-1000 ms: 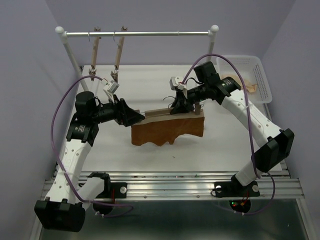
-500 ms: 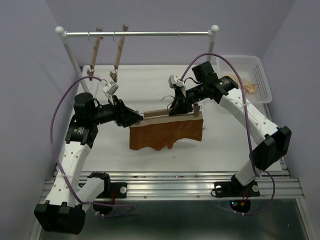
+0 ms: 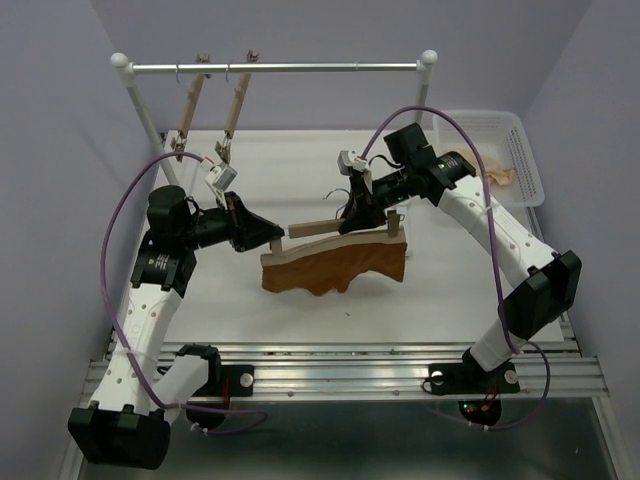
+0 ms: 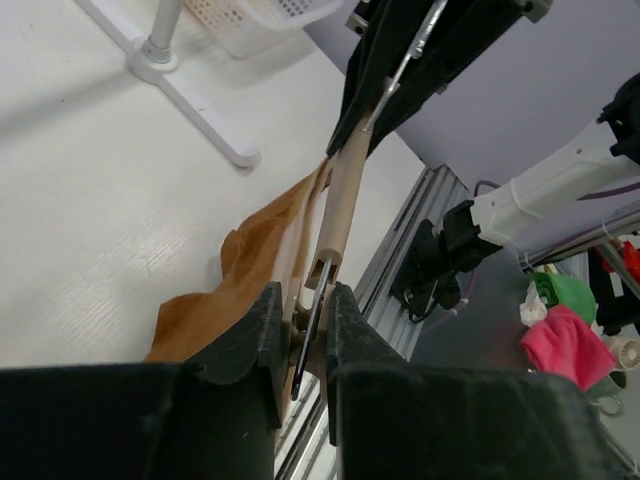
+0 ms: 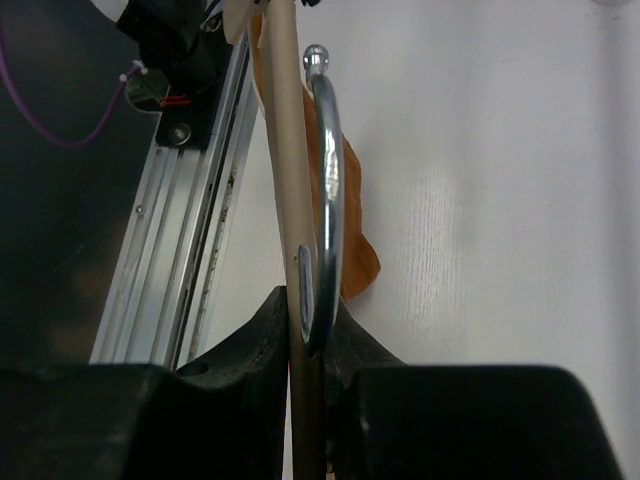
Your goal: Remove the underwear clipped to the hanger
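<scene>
The wooden hanger (image 3: 340, 224) is held level above the table. My right gripper (image 3: 356, 216) is shut on its middle, pinching the bar (image 5: 285, 130) and the base of the metal hook (image 5: 328, 150). At the bar's left end, my left gripper (image 3: 277, 237) is shut on the clip (image 4: 312, 318), squeezing its wings. The rust-brown underwear (image 3: 335, 265) hangs below. Its left corner stays up at the left clip, and its right corner stays up at the right clip (image 3: 397, 224). The fabric (image 4: 250, 270) trails beside the bar (image 4: 342, 195) in the left wrist view.
A clothes rack with a metal rail (image 3: 275, 67) stands at the back, with two more wooden hangers (image 3: 188, 115) (image 3: 236, 112) on it. A white basket (image 3: 500, 150) holding pale cloth (image 3: 492, 170) sits at the back right. The aluminium rail (image 3: 340, 365) runs along the near edge.
My left gripper has closed onto the left clip. The underwear's left corner is still up at the left clip. The right gripper keeps its grip.
</scene>
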